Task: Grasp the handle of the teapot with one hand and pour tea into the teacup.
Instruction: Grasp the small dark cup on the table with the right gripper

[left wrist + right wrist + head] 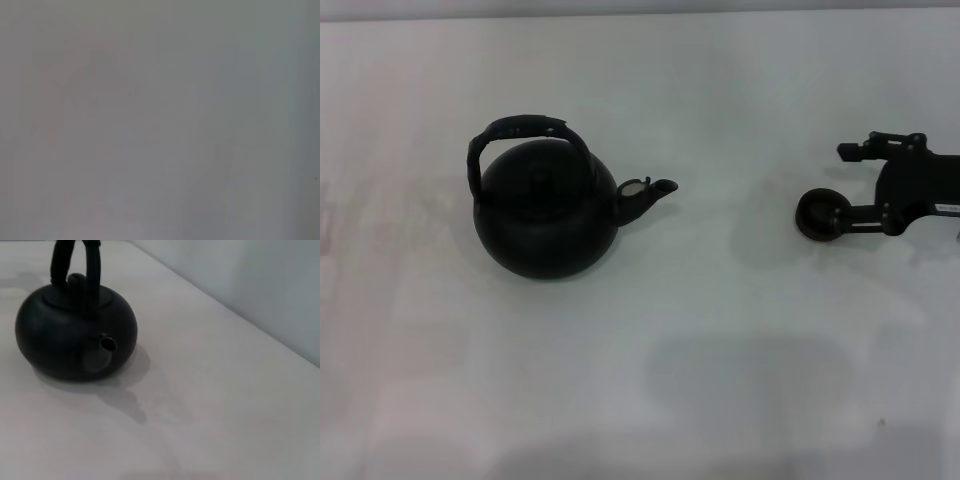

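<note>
Reaching in from the right edge of the head view, the right gripper (855, 190) is seen low over the worktop (720, 340); its jaws are spread apart, one finger lying on the far side and the other on the near side; the near finger is laid against the teacup (818, 216), whose round dark bowl sits at that finger's tip; whether the cup is merely touched by the near finger or sits partly between the jaws cannot be told; nothing is seen pinched between them.

Well apart from the jaws, across a bare stretch of worktop, the teapot (546, 212) is stood upright; its short curved spout (645, 194) is turned towards the jaws and the teacup; the handle (520, 135) is arched over the flat lid and is held by nothing.

In the right wrist view the teapot (75, 335) is shown with its spout (102, 352) facing the camera and the handle (90, 270) rising above the lid; a shadow is cast on the worktop (210, 405) beside it.

The left gripper is not shown in any view; only a plain grey surface is given by the left wrist view.
</note>
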You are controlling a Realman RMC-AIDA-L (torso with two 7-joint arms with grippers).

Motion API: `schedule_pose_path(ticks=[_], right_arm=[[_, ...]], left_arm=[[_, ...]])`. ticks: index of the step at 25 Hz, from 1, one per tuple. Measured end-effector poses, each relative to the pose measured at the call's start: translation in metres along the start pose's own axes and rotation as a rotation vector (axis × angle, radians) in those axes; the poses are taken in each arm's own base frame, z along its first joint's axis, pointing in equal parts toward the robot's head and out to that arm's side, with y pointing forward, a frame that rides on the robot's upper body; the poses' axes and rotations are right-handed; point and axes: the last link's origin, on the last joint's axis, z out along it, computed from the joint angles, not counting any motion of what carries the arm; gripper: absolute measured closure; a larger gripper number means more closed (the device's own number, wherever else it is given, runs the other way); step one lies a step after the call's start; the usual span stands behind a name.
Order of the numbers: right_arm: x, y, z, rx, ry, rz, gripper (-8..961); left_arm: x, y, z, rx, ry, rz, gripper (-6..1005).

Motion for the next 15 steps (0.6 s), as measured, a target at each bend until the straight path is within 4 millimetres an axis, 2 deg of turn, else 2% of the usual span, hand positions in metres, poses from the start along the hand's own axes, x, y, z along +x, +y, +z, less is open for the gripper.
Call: schedule_pose_path(ticks=[8,15], right_arm=[[-0.008,0.004,-0.002,-0.036,0.08,0.014,107],[-0.013,0.008,0.0,-0.073,0.076,0.032,108]], left_arm=[[0.001,0.001,0.003,-0.006,0.005,0.0,424],[0.001,0.003,0.004,-0.009,0.009,-0.002,424]])
